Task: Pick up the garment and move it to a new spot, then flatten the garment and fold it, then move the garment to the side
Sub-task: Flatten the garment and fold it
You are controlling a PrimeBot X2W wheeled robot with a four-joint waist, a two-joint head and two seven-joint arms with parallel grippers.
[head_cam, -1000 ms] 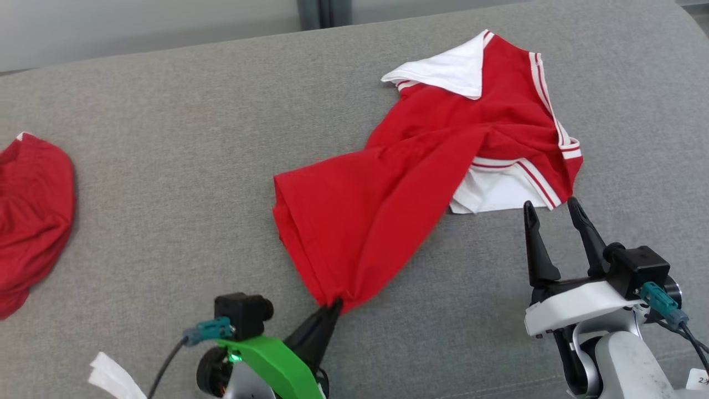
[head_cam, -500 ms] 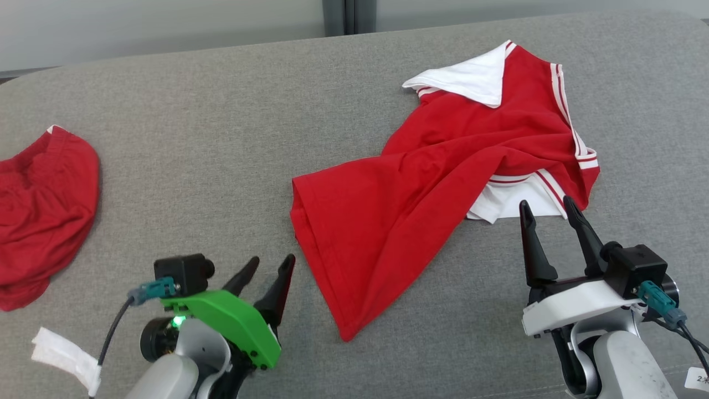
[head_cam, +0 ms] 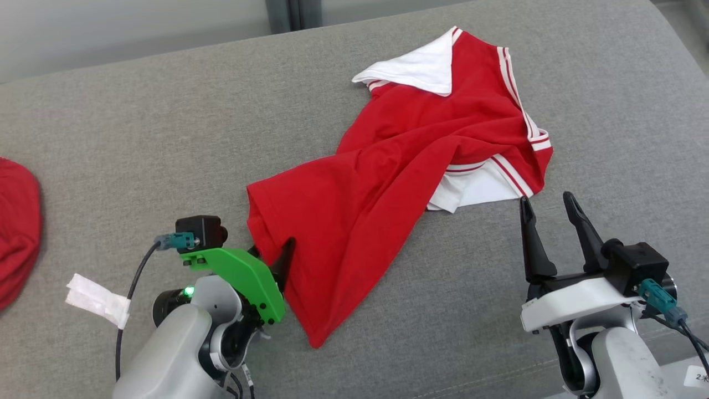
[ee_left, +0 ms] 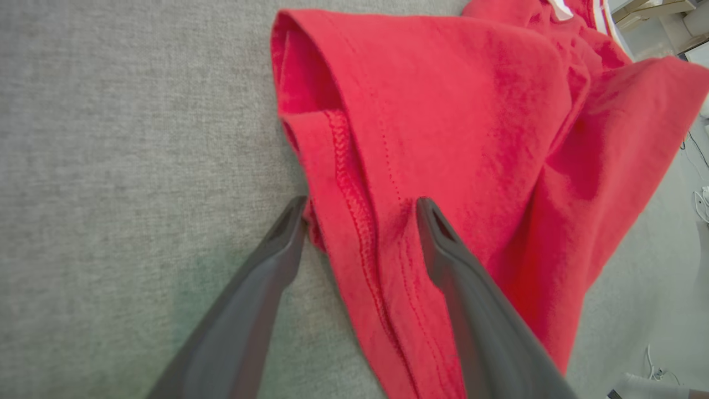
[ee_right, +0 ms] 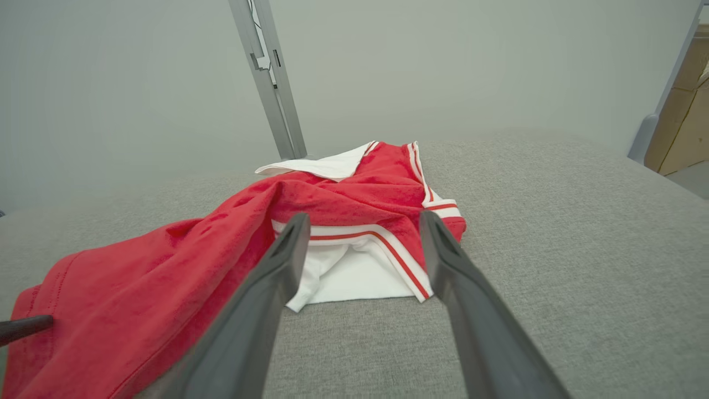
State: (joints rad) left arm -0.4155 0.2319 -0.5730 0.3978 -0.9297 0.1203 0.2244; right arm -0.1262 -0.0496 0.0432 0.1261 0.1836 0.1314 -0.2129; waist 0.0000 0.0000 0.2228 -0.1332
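On the grey cushion (head_cam: pixel 166 138), the left gripper (ee_left: pixel 361 202), having just let go of the crumpled red garment's (head_cam: pixel 388 166) near corner, stood open astride its side hem. The right gripper (head_cam: pixel 545 198) waited open beside the white sleeve, so flattening had likely begun.

Garment (head_cam: pixel 365 210): red knit cloth, matt, soft, creased; the stitched hem shows ribbed thread.
Collar (head_cam: pixel 415 69): white cloth, smoother, matt, with red-striped trim.
Worktop (head_cam: pixel 138 138): grey woven cloth cover, matt, coarse grain.
Left hand (head_cam: pixel 271 246): fingers (ee_left: pixel 260 288) dark matt plastic, smooth. Green cover (head_cam: pixel 243 274) is plastic with a slight sheen.
Right hand (head_cam: pixel 545 198): same dark matt fingers. White cover (head_cam: pixel 570 302) is smooth plastic.
Second red cloth (head_cam: pixel 16 233) at the worktop's left edge: matt knit.
White tag (head_cam: pixel 97 299): paper or tape, cannot tell which.
Post (ee_right: pixel 271 77) beyond the far edge: grey metal, satin.
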